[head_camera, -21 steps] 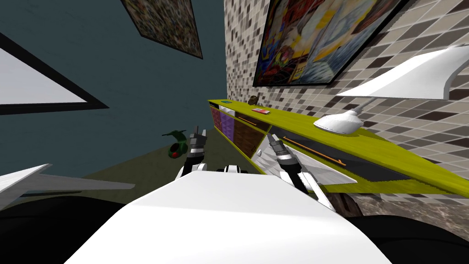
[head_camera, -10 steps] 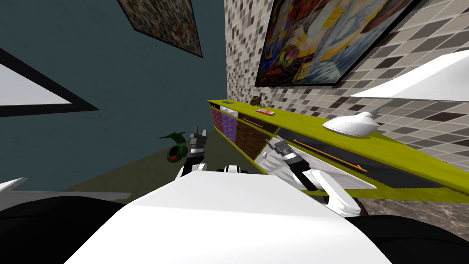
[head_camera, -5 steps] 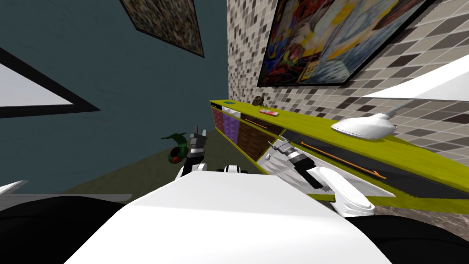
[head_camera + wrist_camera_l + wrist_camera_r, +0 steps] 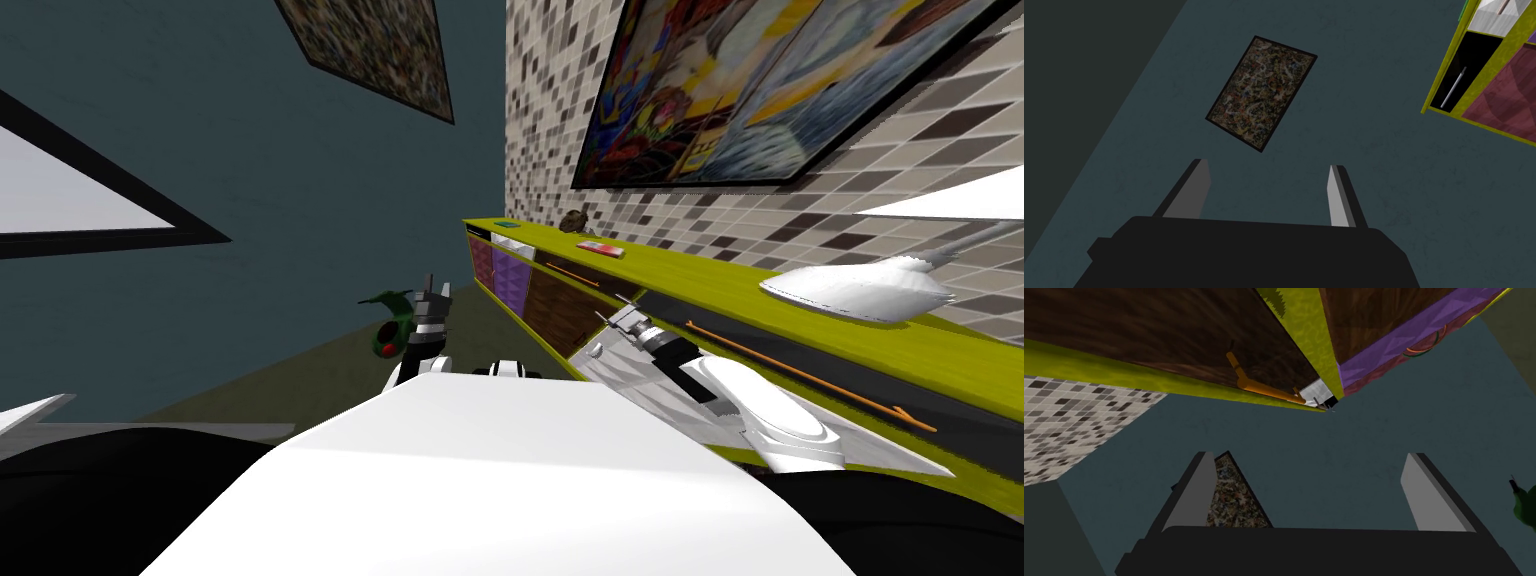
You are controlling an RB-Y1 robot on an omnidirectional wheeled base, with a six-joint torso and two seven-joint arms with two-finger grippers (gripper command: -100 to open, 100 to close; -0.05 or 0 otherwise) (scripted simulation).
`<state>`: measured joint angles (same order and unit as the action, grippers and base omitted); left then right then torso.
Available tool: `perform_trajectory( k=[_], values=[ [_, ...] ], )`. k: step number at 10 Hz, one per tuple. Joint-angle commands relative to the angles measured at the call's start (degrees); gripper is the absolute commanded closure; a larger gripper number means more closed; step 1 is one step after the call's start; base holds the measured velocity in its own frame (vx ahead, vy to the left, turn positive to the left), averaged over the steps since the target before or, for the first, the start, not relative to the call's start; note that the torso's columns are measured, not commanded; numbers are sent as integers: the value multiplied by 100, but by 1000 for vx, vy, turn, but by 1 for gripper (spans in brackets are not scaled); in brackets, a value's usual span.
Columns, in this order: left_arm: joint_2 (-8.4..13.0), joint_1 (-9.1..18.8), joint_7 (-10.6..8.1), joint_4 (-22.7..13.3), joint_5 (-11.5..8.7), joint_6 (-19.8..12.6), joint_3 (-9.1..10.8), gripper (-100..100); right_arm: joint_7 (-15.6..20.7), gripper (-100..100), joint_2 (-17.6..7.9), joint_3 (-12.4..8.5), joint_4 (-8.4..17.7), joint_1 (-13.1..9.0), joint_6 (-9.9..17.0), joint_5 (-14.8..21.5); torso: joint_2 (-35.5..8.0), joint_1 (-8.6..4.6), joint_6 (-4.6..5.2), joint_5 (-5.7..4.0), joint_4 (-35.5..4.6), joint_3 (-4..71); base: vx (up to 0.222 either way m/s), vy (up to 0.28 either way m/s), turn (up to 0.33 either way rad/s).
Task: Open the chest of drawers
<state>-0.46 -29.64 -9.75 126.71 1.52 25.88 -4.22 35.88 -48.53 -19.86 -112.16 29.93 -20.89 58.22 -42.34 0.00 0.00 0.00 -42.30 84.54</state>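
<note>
**Stiff drawers, slim bar handle**

The chest of drawers (image 4: pixel 700 272) runs along the tiled wall (image 4: pixel 560 150) from 12 to 3 o'clock. It looks heavy and rigid. A drawer should slide by its thin orange handle (image 4: pixel 1264 390), which lies ahead of the released right end effector (image 4: pixel 1311 458). The left end effector (image 4: pixel 1268 165) hangs released too. Open floor (image 4: pixel 300 375) lies ahead to the left.

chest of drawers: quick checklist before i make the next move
1. Right gripper open: ok, fingers wide apart, nothing between them.
2. Orange handle on the brown drawer ahead of that gripper: ok.
3. Handle between the fingers: not ok, it is apart from them.
4. Left gripper away from the chest of drawers: ok, open, apart from it.
5. Brown drawer shut or ajar: cannot tell.
</note>
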Motion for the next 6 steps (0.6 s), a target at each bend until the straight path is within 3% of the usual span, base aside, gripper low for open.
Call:
perform_trajectory(
  k=[1,6],
  values=[
    [0,0,0,0,0,0,0,0,384,-100,-350,-75,276,-57,82,352,-4,0,0,0,-2,-3,58,85,57],
    [0,0,0,0,0,0,0,0,960,-100,-866,-215,726,-151,141,865,1,-3,1,0,0,0,56,62,41]
  ],
)
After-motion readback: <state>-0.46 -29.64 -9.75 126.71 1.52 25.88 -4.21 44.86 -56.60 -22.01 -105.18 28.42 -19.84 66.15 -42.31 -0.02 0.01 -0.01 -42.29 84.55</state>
